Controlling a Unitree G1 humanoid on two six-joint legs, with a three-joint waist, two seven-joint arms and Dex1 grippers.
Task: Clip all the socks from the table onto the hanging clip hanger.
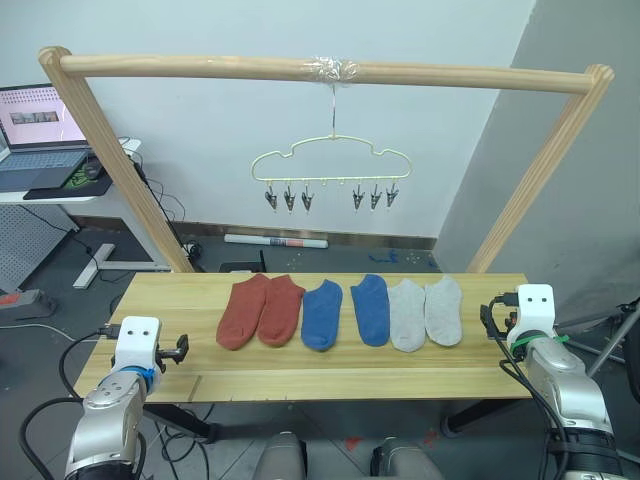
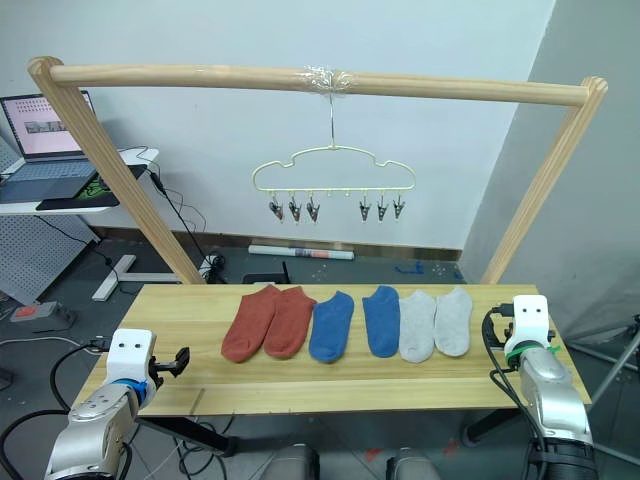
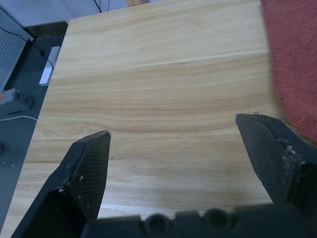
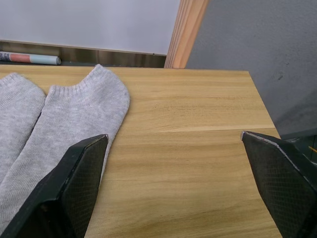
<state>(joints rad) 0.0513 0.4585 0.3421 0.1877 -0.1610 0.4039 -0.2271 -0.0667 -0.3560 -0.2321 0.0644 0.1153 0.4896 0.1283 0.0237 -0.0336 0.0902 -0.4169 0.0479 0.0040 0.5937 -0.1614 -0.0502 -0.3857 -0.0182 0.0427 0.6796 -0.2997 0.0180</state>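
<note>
Socks lay in a row across the middle of the table (image 1: 420, 385), all six flat, none clipped.

Left gripper (image 3: 171, 131) stood wide apart over bare planks near the table's left end, holding nothing; in the left wrist view its fingers (image 3: 89, 166) framed empty wood, with the edge of a rust-red sock (image 3: 292, 64) beyond the right-hand finger. Right gripper (image 4: 173, 136) was likewise spread wide and empty at the table's right end; its wrist view showed the outermost light grey sock (image 4: 69, 129) just beside one finger, the second grey sock (image 4: 17, 114) touching it, and a wooden frame leg (image 4: 185, 32) behind the table.

From the head views, order left to right: two rust-red socks (image 1: 262, 310) overlapping at their inner edges, two blue socks (image 1: 345, 310) slightly apart, two grey socks (image 1: 425, 312) touching. Nothing lay between either gripper and the socks.

Clip hanger (image 1: 331, 155) hung by its hook from the taped centre of the wooden pole (image 1: 200, 68), well above the socks; six clips (image 1: 289, 197) empty, in two groups of three.

Surroundings: laptop (image 1: 38, 135) on a side desk at far left, cables on the floor, a rolled tube (image 1: 275, 240) against the wall. The wrist views showed none of the hanger.
</note>
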